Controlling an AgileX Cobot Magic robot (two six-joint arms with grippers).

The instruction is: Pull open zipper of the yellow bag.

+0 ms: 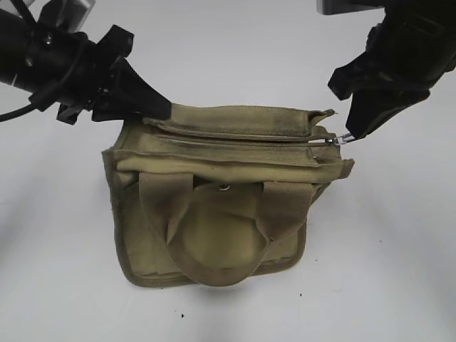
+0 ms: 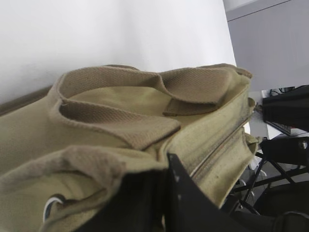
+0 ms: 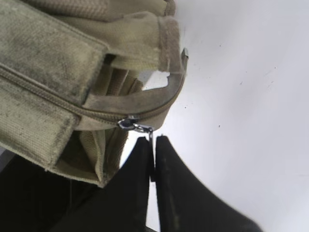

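While the yellow bag (image 1: 221,206) sits mid-table on the white table (image 1: 64,285), both claws work its top edge. Left claw (image 1: 158,108): pressed nearly together, pinching the bag's top fabric at the left end; wrist view shows black fingers (image 2: 183,203) clamped over the canvas edge. Zipper (image 1: 235,135) runs along the top, left to right, w/ a gap between its tapes. One loop handle hangs down the front, small metal snap (image 1: 224,187) between its straps. Slider (image 3: 126,123) sits at the right end. Right claw (image 1: 354,135): pressed together, pinching the silver pull tab (image 3: 151,137) just beside the bag's right corner.
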